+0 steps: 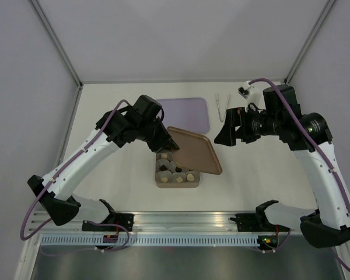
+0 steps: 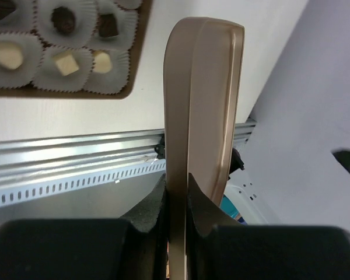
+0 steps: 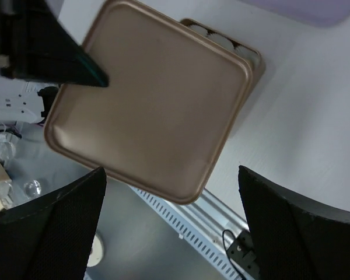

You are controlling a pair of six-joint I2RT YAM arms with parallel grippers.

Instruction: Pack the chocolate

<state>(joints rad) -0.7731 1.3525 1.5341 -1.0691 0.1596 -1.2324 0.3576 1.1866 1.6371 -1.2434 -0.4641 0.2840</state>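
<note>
White table, pale grey walls on three sides.

Top view: brown box sat near table centre, toward the near edge. The chocolate lay inside it, cream and dark pieces. Left gripper was clamped on the left corner of a flat brown lid. The lid overlapped the box's far right part and reached out to the right. Right gripper hung just right of the lid, not touching it, jaws wide. Lavender tray lay behind the lid; silver tongs were farther right.

Left wrist view: lid seen edge-on, pinched narrow between the two black fingers of the left gripper. Box at upper left; chocolate sat one piece per white paper cup, dark pieces in the row behind the cream ones. Aluminium rail crossed below.

Right wrist view: lid seen flat-on, covering most of the box, whose one corner showed at upper right. Right gripper fingers stood far apart, holding nothing. Left gripper met the lid's upper-left edge. Chocolate could not be made out here.
</note>
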